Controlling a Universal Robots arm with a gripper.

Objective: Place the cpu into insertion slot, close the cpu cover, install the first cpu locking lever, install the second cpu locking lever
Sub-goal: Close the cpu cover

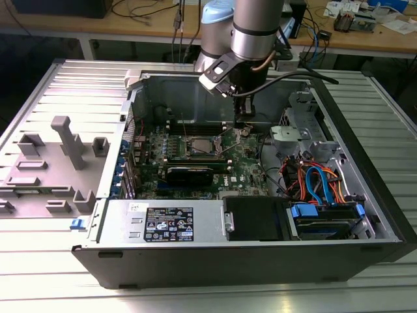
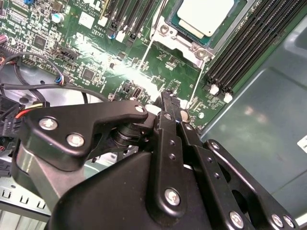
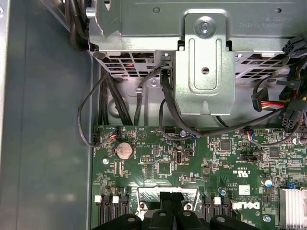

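The cpu point(image 2: 206, 14) lies flat in the insertion slot point(image 2: 165, 29) with its silver-grey top showing. The slot also shows in the exterior view, as the square socket point(image 1: 199, 147) in the middle of the green board. The cpu cover point(image 2: 145, 72) is swung up off the socket, and green board shows through its cut-out middle. It appears as a silvery frame point(image 3: 144, 197) in the first wrist view and as a glint point(image 1: 244, 131) under the arm. My gripper point(image 2: 165, 98) point(image 3: 169, 195) point(image 1: 240, 124) is shut, its tips at the cover's free edge.
Black memory slots point(image 2: 244, 43) flank the socket. A metal drive cage point(image 3: 206, 72) with bundled cables sits beyond the board. The power supply point(image 1: 169, 225) and blue-cabled drives point(image 1: 322, 195) fill the case front. A grey plastic fixture point(image 1: 65, 150) lies on the exterior view's left.
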